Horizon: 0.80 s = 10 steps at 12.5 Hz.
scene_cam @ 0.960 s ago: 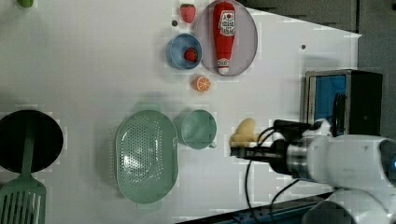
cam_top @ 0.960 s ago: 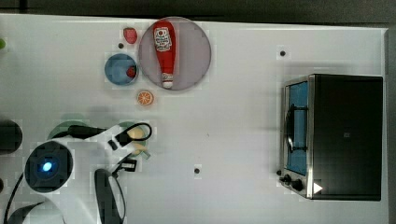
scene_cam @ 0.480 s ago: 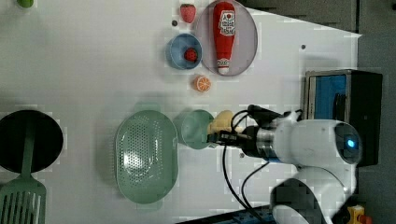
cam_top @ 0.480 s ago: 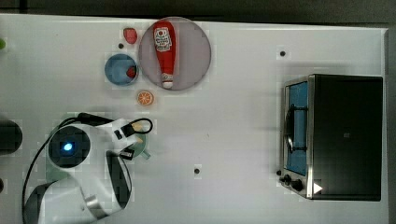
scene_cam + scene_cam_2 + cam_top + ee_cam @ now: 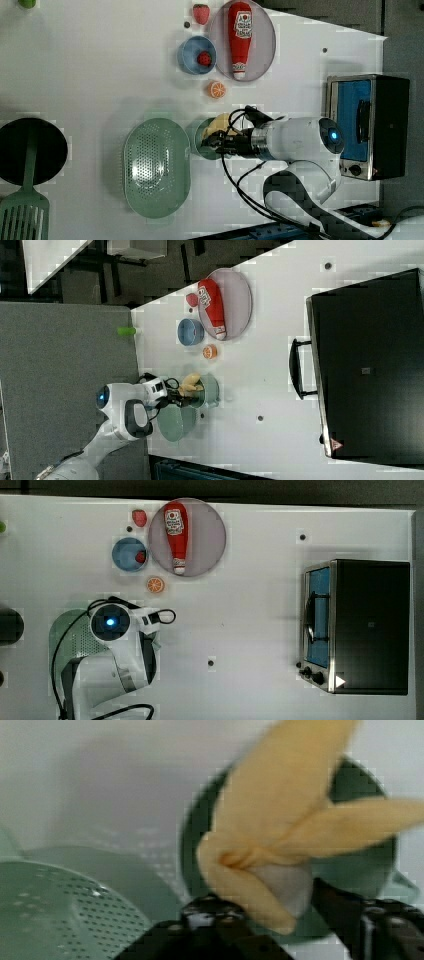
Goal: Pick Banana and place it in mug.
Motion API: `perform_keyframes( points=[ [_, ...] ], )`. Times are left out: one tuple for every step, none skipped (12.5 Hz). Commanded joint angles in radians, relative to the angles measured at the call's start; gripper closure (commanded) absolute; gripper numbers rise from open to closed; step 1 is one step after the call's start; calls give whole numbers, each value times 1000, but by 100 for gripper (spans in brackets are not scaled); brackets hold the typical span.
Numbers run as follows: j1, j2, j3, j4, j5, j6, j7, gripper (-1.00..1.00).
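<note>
My gripper [image 5: 221, 143] is shut on the banana [image 5: 220, 124], a pale yellow peeled piece with flaps spread. It hangs right over the teal-green mug [image 5: 204, 142], low at the rim. In the wrist view the banana [image 5: 280, 815] covers much of the mug's opening [image 5: 192, 835], with dark fingers [image 5: 212, 912] clamped at its base. The right view has the banana [image 5: 191, 382] poking up beside the mug [image 5: 211, 390]. In the top view my arm [image 5: 111, 622] covers both.
The green perforated basket [image 5: 156, 167] sits close beside the mug. An orange slice [image 5: 217, 89], a blue bowl [image 5: 192, 50] holding a strawberry, and a ketchup bottle [image 5: 240, 37] on a plate lie beyond. A toaster oven [image 5: 367, 125] stands on the left view's right.
My arm has carried the banana down, from beside the mug to directly over the mug's opening. The grip on the banana has stayed shut.
</note>
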Motion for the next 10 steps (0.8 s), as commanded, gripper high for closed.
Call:
perform_keyframes(
  points=[
    [-1,-125,4,15,-6,-1,95,-87],
    [0,-151,6,17,-5,-19,95,-99],
    [0,-182,6,18,-5,-29,95,-100],
    [-1,-221,4,22,-2,-36,95,-100],
    [-3,-268,-4,23,-1,-57,95,-100],
    [-4,-322,-17,25,0,-89,95,-100],
    [-7,-381,-38,33,0,-135,95,-100],
    [-10,-443,-67,47,0,-197,95,-100],
    [-13,-502,-103,67,0,-279,95,-100],
    [-14,-555,-143,92,0,-383,90,-100]
  ],
)
